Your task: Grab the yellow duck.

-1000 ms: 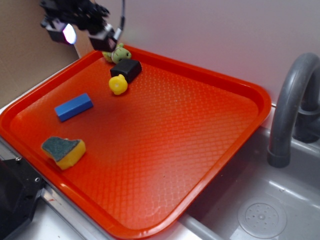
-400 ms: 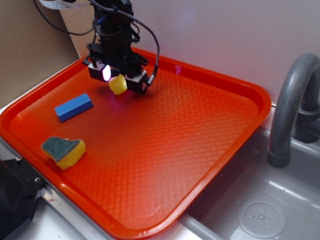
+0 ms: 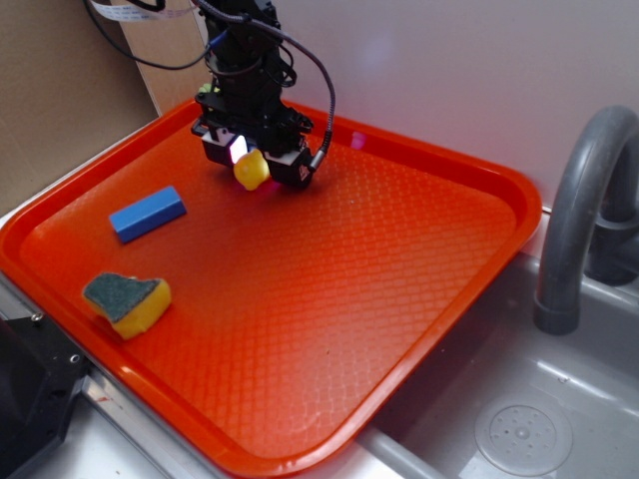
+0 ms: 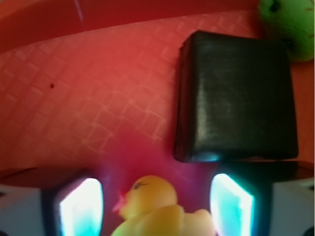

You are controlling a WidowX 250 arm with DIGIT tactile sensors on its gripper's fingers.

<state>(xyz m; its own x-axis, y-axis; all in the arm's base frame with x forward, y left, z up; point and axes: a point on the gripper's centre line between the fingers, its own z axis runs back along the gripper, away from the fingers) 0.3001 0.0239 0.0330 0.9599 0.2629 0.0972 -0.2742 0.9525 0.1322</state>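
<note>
Now: claw straddles the duck at the tray's far-left corner

No brand, label or writing readable on anything in either view.

Gripper (image 3: 252,168) is down on the orange tray (image 3: 419,289), near its back-left corner. Yellow duck (image 3: 250,172) sits between the two fingers; ext. view shows it poking out below the black gripper body, a pink-white light glowing just above it. Wrist view: duck (image 4: 157,209) at bottom centre, head w/ a small pink beak turned left, one lit finger pad (image 4: 81,206) to its left and another to its right. Visible gaps of red tray on both sides of the duck, so the claw is released, jaws spread around it, not pressing it. The duck rests on the tray, not lifted.

Other stuff: black block (image 4: 236,96) lies just beyond the duck on the right side of the wrist view, close to the right finger; hidden behind the arm in the ext. view. Fuzzy green toy (image 4: 290,24) at the top-right corner of the wrist view, touching or nearly touching the block's far corner. Blue block (image 3: 147,214) well apart to the left-front. Yellow sponge (image 3: 128,299) w/ grey-green top nearer the front-left rim. Grey faucet (image 3: 584,210) and sink (image 3: 519,419) to the right, off the tray. Black cable loops off the arm's right side.
</note>
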